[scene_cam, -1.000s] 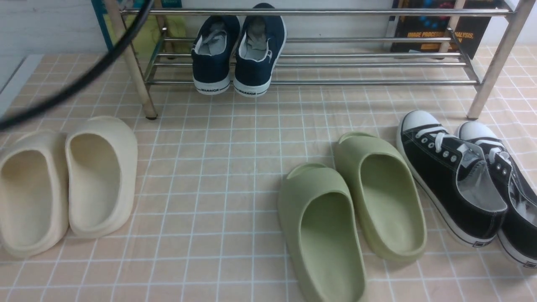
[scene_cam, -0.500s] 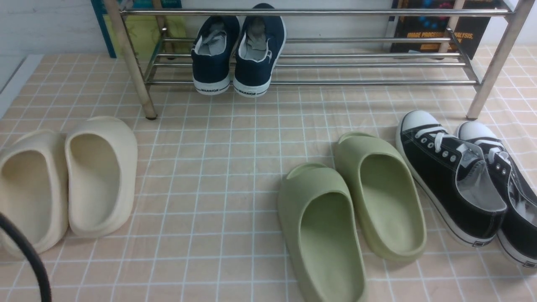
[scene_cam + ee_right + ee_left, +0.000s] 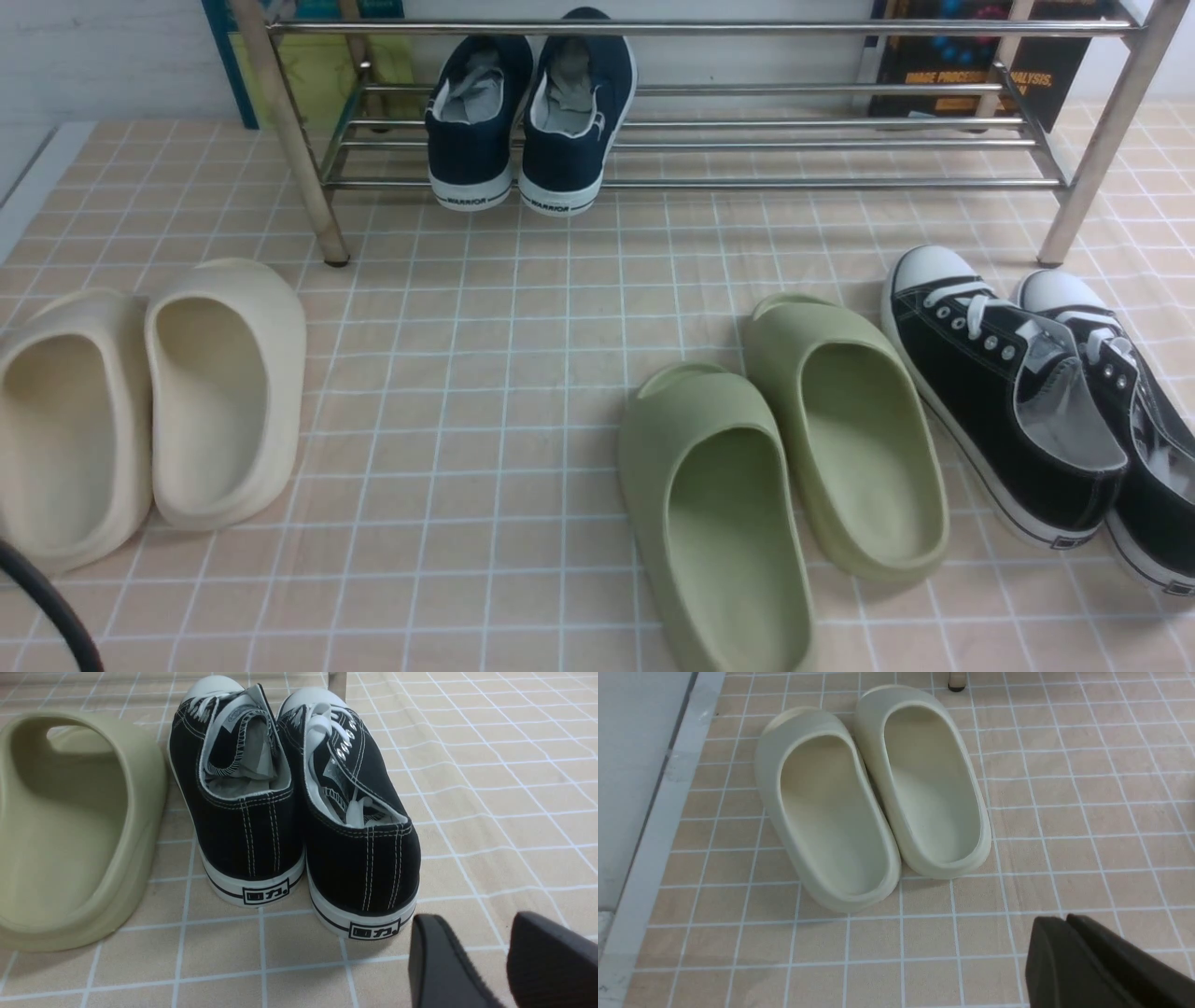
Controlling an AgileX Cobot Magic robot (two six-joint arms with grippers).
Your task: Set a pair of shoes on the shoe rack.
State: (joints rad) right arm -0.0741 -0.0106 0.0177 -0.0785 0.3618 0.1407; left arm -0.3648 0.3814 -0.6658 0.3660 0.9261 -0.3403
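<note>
Pink tiled floor (image 3: 523, 392) is left for other shoes, since the pair of shoes (image 3: 532, 121) is placed on the shoe rack (image 3: 794, 140), so the left gripper (image 3: 1069, 921) is squeezed closed with nothing held, and the right gripper (image 3: 467, 947) is parted with nothing held.

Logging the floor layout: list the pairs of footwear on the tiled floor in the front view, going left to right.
cream slippers → green slippers → black lace-up sneakers

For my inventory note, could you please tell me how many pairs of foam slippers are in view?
2. The cream slippers lie on the floor at the robot's left; the green slippers lie right of centre, beside the black sneakers. None appears hidden.
</note>
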